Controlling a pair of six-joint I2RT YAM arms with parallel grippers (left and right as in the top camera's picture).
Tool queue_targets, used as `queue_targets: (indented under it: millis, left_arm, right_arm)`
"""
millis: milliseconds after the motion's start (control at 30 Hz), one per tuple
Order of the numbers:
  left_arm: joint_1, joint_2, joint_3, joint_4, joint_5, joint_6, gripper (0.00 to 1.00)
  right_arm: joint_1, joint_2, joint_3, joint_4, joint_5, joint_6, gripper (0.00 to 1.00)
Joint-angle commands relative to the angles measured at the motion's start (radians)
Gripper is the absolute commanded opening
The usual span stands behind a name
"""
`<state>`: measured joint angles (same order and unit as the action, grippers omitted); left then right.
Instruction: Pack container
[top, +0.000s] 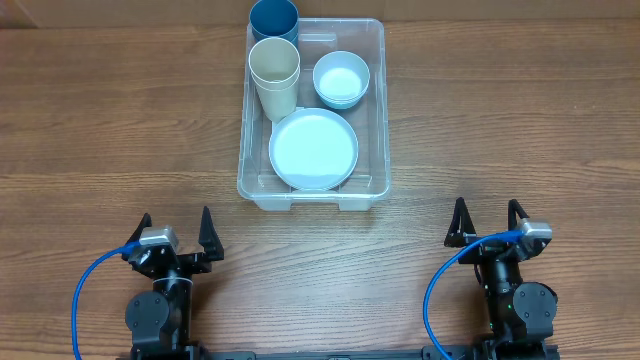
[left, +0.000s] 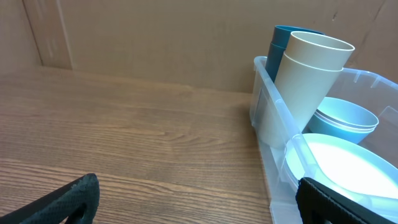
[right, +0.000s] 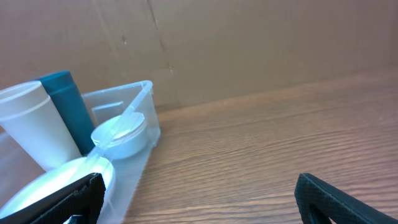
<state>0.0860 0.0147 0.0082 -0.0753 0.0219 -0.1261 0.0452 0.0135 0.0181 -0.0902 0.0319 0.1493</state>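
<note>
I see both claws spread and empty: the left gripper (top: 176, 226) and the right gripper (top: 487, 214), well apart over the wood-grain table (top: 100, 120). The clear container (top: 382, 130) rests on that table, forward and right of the left claw, forward and left of the right one. It holds a teal cup (top: 273, 18), a cream cup (top: 274, 68), a pale blue bowl (top: 341, 79) and a white plate (top: 313, 149). Brown cardboard panels (left: 155, 37) wall off the table's far side.
</note>
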Motion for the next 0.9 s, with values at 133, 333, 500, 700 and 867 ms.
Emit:
queue_targets:
  millis: [133, 333, 500, 700, 867]
  left_arm:
    - [0.005, -0.010, -0.003, -0.002, -0.003, 0.018, 1.00]
    - [0.005, -0.010, -0.003, -0.002, -0.003, 0.018, 1.00]
    - [0.005, -0.010, -0.003, -0.002, -0.003, 0.018, 1.00]
    - [0.005, -0.010, -0.003, -0.002, -0.003, 0.018, 1.00]
    - [0.005, -0.010, -0.003, -0.002, -0.003, 0.018, 1.00]
  right_arm:
    - [-0.008, -0.011, -0.010, 0.006, -0.012, -0.071, 1.00]
    - [-0.029, -0.011, -0.010, 0.006, -0.012, -0.071, 1.00]
    - [-0.030, -0.011, -0.010, 0.006, -0.012, -0.071, 1.00]
    - [-0.030, -0.011, -0.010, 0.006, -0.012, -0.071, 1.00]
    - [-0.030, -0.011, -0.010, 0.006, -0.012, -0.071, 1.00]
